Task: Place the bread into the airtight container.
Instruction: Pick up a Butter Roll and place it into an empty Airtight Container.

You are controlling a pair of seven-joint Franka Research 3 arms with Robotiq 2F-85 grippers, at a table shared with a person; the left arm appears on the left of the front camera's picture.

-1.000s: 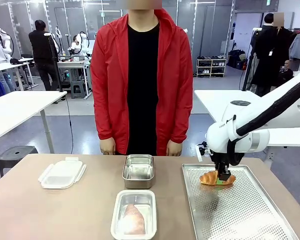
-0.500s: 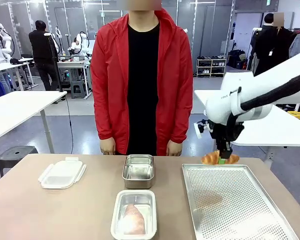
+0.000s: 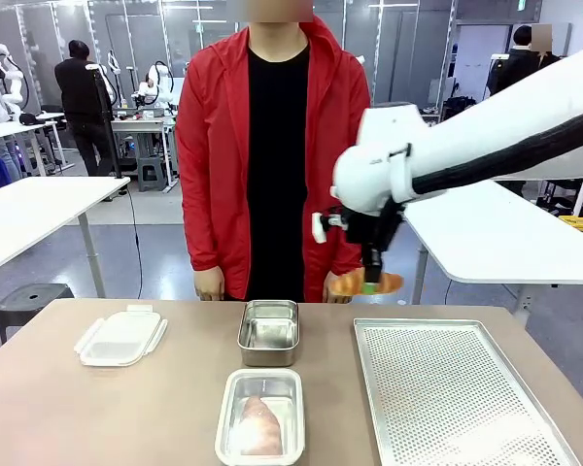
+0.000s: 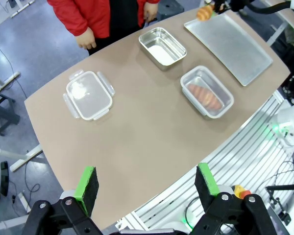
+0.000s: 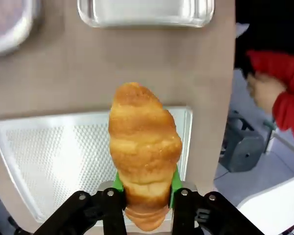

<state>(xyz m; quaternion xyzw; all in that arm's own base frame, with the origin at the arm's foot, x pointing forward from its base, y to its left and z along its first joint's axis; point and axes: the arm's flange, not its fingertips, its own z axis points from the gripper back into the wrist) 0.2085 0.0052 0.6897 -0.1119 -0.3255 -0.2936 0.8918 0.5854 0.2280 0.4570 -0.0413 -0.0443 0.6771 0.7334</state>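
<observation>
Above the table [image 3: 126,408], the right claw [image 3: 370,285] covers the bread [image 3: 350,282]'s middle.

There are two breads, an upper bread [image 3: 391,282] right of centre and a lower bread [image 3: 259,424] at bottom centre. There are two containers, a steel container [image 3: 244,336] mid-frame and a clear container [image 3: 223,428] below it. One lid [image 3: 120,336] lies at left and one tray [image 3: 447,398] at lower right.

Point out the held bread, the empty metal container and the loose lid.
bread [image 5: 144,147], right wrist view, middle of its crust.
metal container [image 3: 268,359], front view, near wall.
lid [image 3: 120,338], front view, centre of its top.
</observation>
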